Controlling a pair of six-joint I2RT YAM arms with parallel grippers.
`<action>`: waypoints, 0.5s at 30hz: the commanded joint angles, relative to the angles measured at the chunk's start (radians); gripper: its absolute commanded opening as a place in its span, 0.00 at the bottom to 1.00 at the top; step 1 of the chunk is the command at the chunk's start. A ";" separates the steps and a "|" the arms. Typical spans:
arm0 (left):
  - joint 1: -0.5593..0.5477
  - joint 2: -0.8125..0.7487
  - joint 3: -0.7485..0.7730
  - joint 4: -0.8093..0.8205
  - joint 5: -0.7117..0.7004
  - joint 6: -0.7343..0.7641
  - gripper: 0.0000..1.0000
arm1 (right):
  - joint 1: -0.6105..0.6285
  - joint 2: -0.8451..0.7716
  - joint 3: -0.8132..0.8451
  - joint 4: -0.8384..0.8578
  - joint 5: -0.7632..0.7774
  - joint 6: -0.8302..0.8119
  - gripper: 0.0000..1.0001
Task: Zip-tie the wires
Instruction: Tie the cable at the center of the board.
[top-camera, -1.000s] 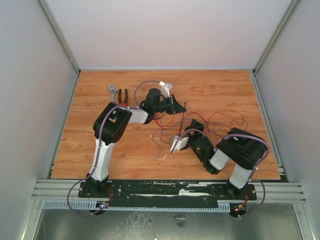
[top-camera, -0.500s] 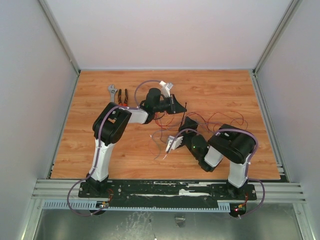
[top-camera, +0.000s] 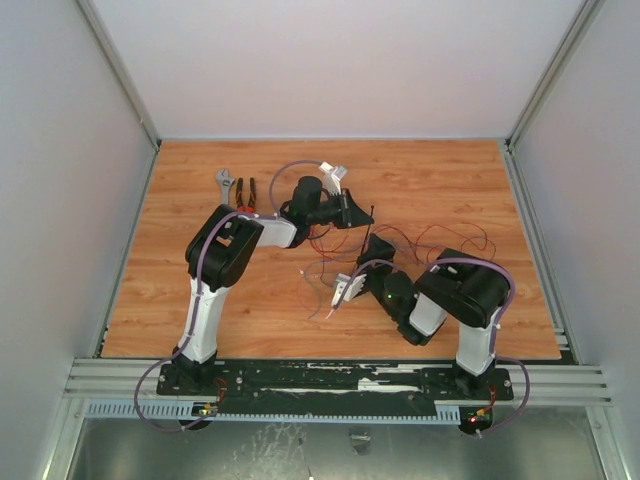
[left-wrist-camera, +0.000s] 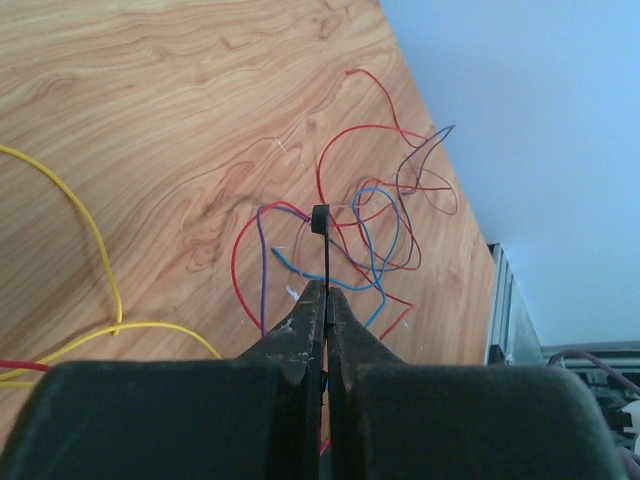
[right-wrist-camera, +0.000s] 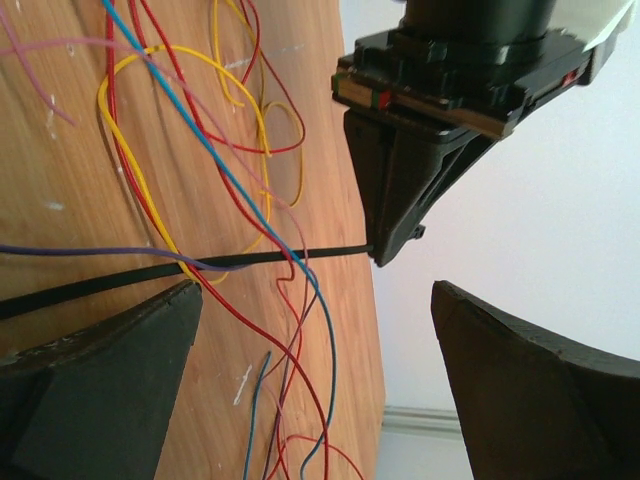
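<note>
The right arm has drawn in leftward. From above, thin tangled wires (top-camera: 440, 240) sprawl on the wood-grain table (top-camera: 450, 180) between the arms.

Left wrist view: the left gripper (left-wrist-camera: 325, 300) has its tapered black jaws clamped on the flat dark zip tie (left-wrist-camera: 324, 262), square head uppermost.

Right wrist view: the right gripper (right-wrist-camera: 315, 290) has its blunt fingers spread wide, and the strip crosses ahead of them.

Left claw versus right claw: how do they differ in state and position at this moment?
The left claw is shut on the zip tie; the right claw stands wide open, gripping nothing. In the top view the left claw sits farther back on the table than the right claw. Both are over the wires.
</note>
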 joint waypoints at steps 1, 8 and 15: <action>-0.013 -0.036 0.026 0.007 0.021 0.000 0.00 | 0.030 0.005 -0.007 0.148 -0.024 0.008 0.99; -0.019 -0.027 0.033 -0.003 0.020 0.003 0.00 | 0.055 0.045 -0.019 0.237 0.010 -0.013 0.99; -0.021 -0.019 0.042 -0.014 0.020 0.006 0.00 | 0.082 0.017 -0.049 0.230 0.025 -0.004 0.99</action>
